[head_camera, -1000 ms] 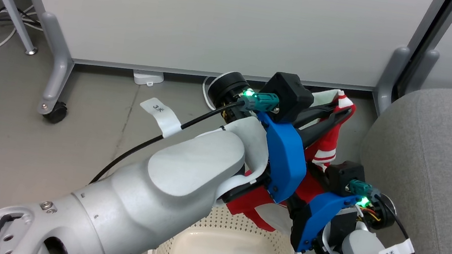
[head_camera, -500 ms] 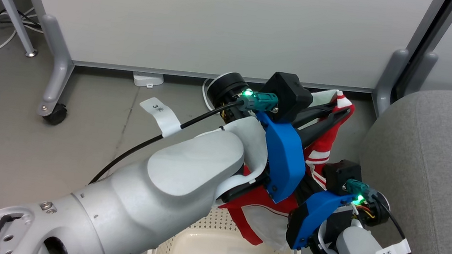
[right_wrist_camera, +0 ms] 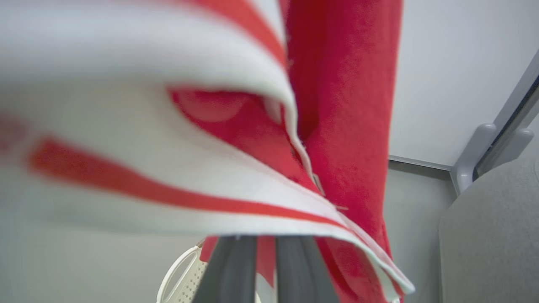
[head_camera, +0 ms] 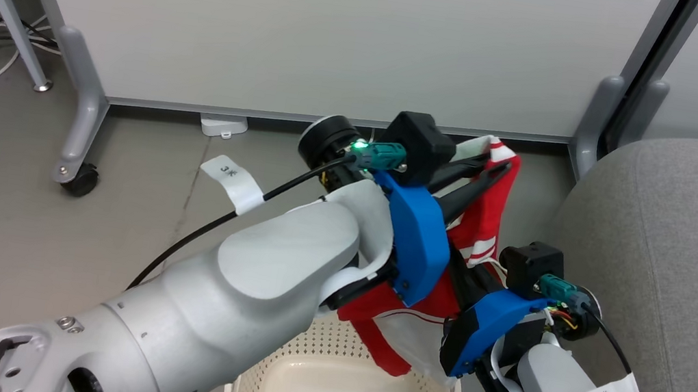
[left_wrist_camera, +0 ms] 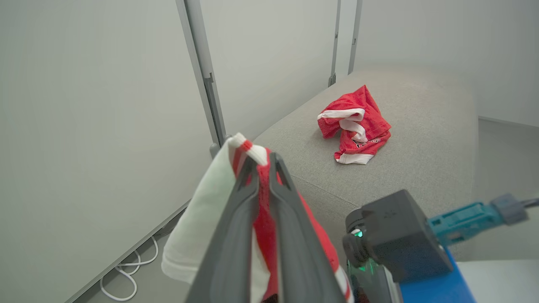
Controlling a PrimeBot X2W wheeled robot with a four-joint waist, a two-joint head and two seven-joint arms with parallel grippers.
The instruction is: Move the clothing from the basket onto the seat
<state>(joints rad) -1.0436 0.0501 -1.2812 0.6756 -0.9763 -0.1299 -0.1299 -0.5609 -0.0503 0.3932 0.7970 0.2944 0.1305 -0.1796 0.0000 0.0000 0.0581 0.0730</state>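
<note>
Left hand [left_wrist_camera: 262, 164] clamped on red-and-white garment [head_camera: 488, 213], lifted, its lower end hanging over the basket [head_camera: 287, 380] far rim. Right hand [right_wrist_camera: 266, 244] pinches the same garment lower down. Second red garment [left_wrist_camera: 358, 126] lies crumpled on grey sofa [head_camera: 656, 269], right of basket.

Soft, even indoor light, bright, with only faint shadows on the floor [head_camera: 5, 228]. My head view is sharp; my pale forearm [head_camera: 284, 262] carries a mild sheen. From my right wrist, the garment [right_wrist_camera: 147, 139] hangs close and blurs.
</note>
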